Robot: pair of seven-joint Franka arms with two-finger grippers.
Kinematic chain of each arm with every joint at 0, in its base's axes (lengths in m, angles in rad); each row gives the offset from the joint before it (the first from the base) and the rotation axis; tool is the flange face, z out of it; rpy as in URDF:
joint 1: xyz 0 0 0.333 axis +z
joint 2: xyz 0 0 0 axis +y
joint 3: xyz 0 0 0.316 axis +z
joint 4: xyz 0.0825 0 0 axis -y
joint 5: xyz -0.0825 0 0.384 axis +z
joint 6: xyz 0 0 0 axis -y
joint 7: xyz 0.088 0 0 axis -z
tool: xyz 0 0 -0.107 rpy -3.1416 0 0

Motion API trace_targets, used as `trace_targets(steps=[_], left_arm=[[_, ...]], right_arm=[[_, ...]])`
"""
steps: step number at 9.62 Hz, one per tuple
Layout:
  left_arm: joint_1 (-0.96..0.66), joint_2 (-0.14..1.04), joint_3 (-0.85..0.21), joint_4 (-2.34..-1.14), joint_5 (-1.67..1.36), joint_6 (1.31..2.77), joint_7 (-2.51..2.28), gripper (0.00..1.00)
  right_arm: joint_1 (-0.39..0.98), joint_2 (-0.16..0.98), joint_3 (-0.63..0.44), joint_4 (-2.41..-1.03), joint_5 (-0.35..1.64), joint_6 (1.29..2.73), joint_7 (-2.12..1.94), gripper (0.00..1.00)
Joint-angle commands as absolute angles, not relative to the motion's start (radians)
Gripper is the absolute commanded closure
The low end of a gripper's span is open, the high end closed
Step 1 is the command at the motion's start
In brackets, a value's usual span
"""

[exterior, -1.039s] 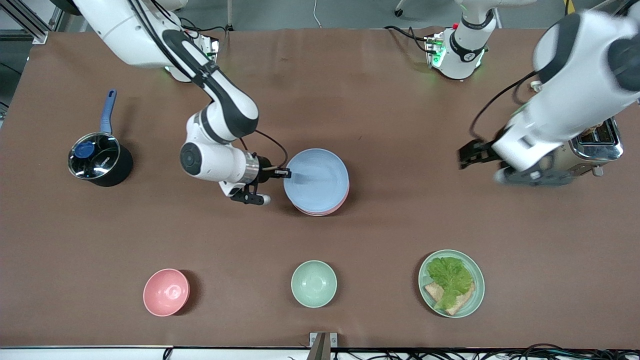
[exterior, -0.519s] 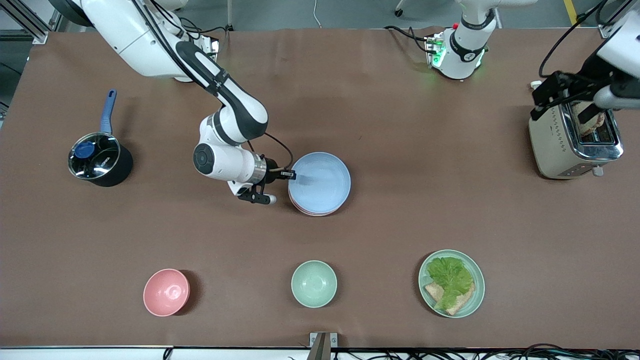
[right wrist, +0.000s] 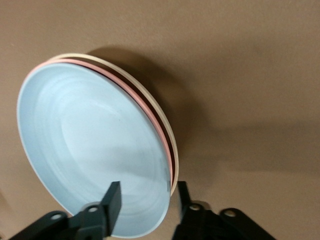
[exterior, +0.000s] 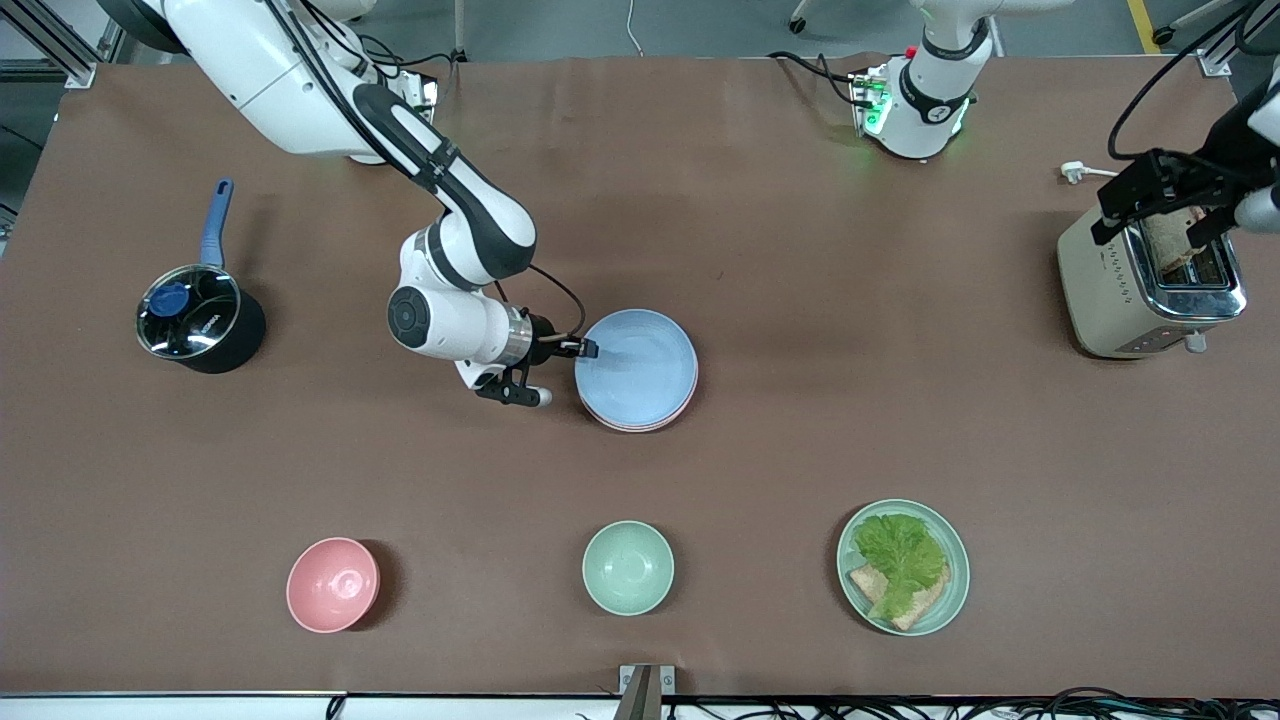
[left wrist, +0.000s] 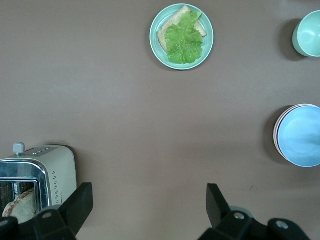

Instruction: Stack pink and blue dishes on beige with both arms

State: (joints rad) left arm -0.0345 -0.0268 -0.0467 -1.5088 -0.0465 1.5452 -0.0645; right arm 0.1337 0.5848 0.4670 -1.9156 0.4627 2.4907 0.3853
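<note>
The light blue plate (exterior: 640,368) lies on top of a stack in the middle of the table. In the right wrist view, the pink plate (right wrist: 112,75) shows as a rim under the blue plate (right wrist: 90,150), with the beige plate (right wrist: 136,84) lowest. My right gripper (exterior: 585,350) sits at the stack's edge toward the right arm's end. It is open (right wrist: 147,197), one finger over the blue plate's inside and the other outside the rim. My left gripper (exterior: 1150,200) hangs open (left wrist: 150,200) over the toaster's end of the table, holding nothing.
A toaster (exterior: 1150,290) with bread stands at the left arm's end. A black pot (exterior: 200,320) with a blue handle stands at the right arm's end. Nearer the camera sit a pink bowl (exterior: 333,585), a mint bowl (exterior: 628,567) and a lettuce plate (exterior: 903,567).
The blue plate has come down level onto the pink one and the right gripper has shifted slightly with it. The left arm has swung away to above the toaster.
</note>
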Motion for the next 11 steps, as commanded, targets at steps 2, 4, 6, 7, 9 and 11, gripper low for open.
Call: trace_targets(steps=[2,4,6,7,9,11], left_arm=[[-0.038,-0.032,-0.054,-1.534,0.002,1.54,-0.084,0.0],[-0.038,-0.06,-0.055,-1.572,0.005,1.554,-0.084,0.0],[-0.04,-0.061,-0.055,-1.574,0.003,1.551,-0.086,0.0],[-0.041,-0.06,-0.055,-1.572,0.012,1.551,-0.078,0.0],[-0.041,-0.061,-0.055,-1.572,0.021,1.543,-0.077,0.0],[-0.037,-0.061,-0.055,-1.571,0.015,1.533,-0.063,0.0]], right_arm=[[0.068,0.4,0.439,-1.924,0.331,2.342,0.394,0.0],[0.061,0.208,0.326,-1.91,0.176,2.109,0.402,0.0],[0.061,0.062,0.196,-1.867,0.047,1.993,0.397,0.0],[0.06,0.029,0.134,-1.817,-0.001,1.918,0.385,0.0],[0.029,0.02,0.037,-1.676,-0.012,1.734,0.307,0.0],[-0.025,0.026,-0.01,-1.542,-0.002,1.614,0.178,0.0]])
